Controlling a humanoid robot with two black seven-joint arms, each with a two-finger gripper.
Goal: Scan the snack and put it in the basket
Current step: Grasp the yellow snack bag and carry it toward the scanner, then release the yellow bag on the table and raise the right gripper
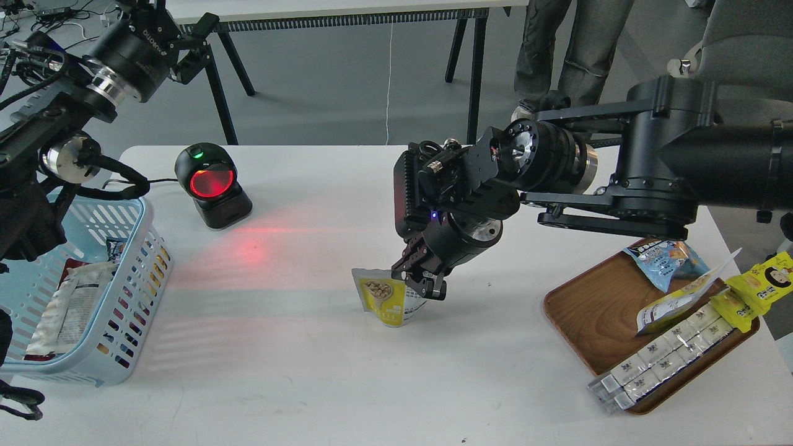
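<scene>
The snack (385, 298), a yellow-and-white pouch with beige balls pictured, stands upright on the middle of the white table. My right gripper (420, 284) is shut on the pouch's upper right edge. The pouch faces left, toward the black scanner (212, 184), whose window glows red and casts red light on the table. The light blue basket (135, 291) stands at the left edge with several packets inside. My left gripper (193, 44) is raised at the top left, behind the basket; its fingers cannot be told apart.
A brown wooden tray (588, 310) at the right holds a blue snack bag (666, 257), a yellow cartoon-face packet (759, 288) and a row of white packs. A person's legs (576, 56) stand behind the table. The scanner cable runs left toward the basket.
</scene>
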